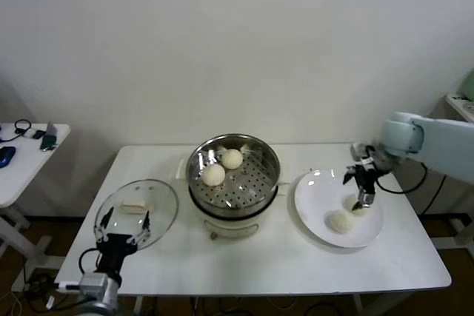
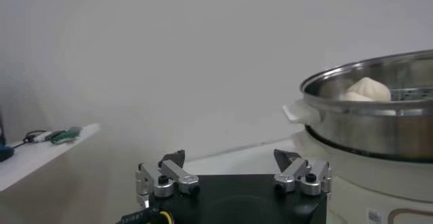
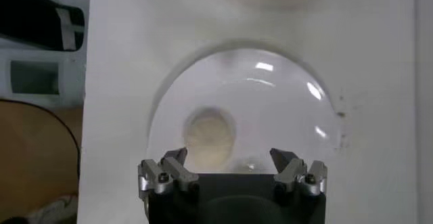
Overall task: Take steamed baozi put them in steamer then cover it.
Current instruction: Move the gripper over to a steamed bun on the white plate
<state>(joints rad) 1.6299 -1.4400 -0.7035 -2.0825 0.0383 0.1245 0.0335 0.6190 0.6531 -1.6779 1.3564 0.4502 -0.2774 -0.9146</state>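
Hovering above the white plate (image 1: 320, 212) on the right of the white surface (image 1: 259, 268), the right gripper (image 1: 361, 196) is seen with its jaws spread wide and nothing held between them. Two steamed baozi (image 1: 340, 221) lie on that plate, one partly hidden beneath the gripper; in the right wrist view one bun (image 3: 209, 135) is seen directly below the jaws. Two more buns (image 1: 222, 166) rest side by side inside the steamer (image 1: 255, 183) at the centre of the surface. A glass lid (image 1: 159, 209) lies flat to the steamer's left. The left gripper (image 1: 122, 229) is raised near the lid, jaws wide and empty.
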